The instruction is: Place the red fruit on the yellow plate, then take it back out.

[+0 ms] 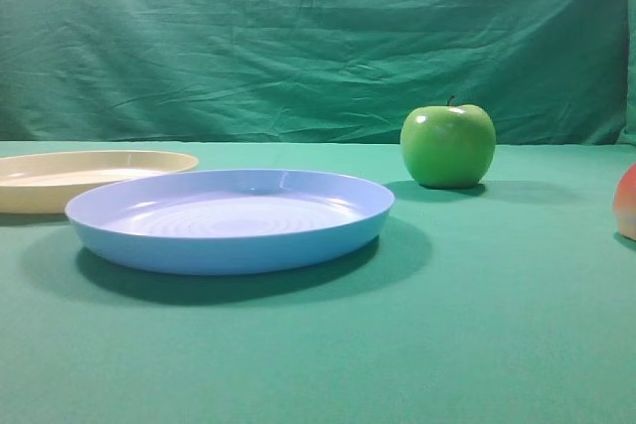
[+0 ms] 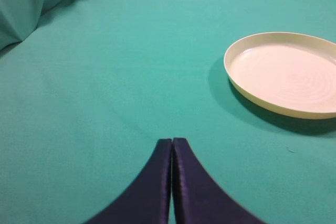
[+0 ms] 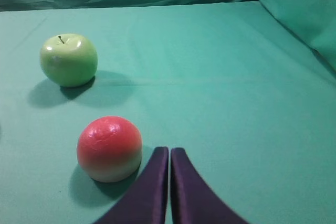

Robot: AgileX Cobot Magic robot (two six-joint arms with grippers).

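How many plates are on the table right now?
2. The yellow plate sits at the far left of the high view; the light blue plate lies just right of it, nearer the camera, overlapping it in view. Others could lie outside the frames.

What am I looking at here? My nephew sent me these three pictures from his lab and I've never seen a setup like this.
It is a two-armed robot at a table covered in green cloth. One picture comes from a fixed camera looking low across the table; the other two come from small cameras mounted on each wrist, looking past the arm's end effector.

On the cloth lie a light blue plate, a yellow plate behind it, a green apple and a red fruit.

The dark curved shapes at the bottom of the wrist pictures are the fingers. The left end effector is shut and empty, near the yellow plate. The right end effector is also shut and empty, with the red fruit just beside it. Nothing is held.
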